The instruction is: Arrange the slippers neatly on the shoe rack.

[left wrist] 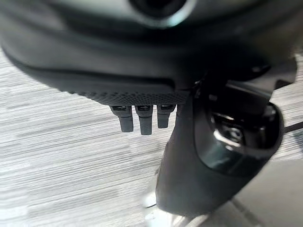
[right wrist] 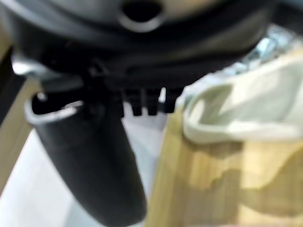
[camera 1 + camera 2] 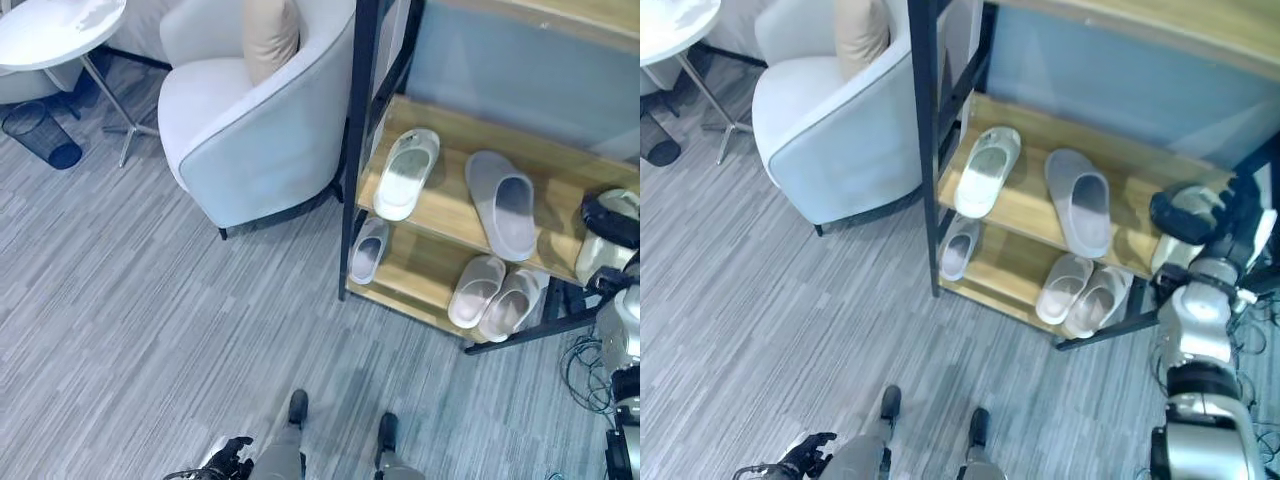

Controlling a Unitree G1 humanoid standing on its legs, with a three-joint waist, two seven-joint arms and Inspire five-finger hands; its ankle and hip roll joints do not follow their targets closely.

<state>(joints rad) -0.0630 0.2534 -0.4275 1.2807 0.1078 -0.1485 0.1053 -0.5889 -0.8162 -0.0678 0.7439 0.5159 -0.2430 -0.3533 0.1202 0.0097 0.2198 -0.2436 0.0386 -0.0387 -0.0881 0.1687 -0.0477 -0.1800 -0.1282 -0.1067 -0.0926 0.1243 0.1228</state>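
I see a wooden shoe rack with a black frame. On its upper shelf a pale green slipper lies near the left end, and a grey slipper lies in the middle, well apart from it. At the right end of that shelf my right hand moves, open, close to another pale slipper, right at the shelf's edge. In the right wrist view that slipper lies on the wood just past my fingers. They look short, but they are open and do not grip the slipper yet.

On the lower shelf a small grey slipper lies at the left end. A pair of pale slippers lies side by side, touching, toward the right end.

My left hand hangs low over the grey striped floor, far from the rack. Its fingers hang loose and hold nothing.

A light grey armchair with a tan cushion stands just left of the rack. A round white table stands further left, with a dark mesh bin on the floor under it.
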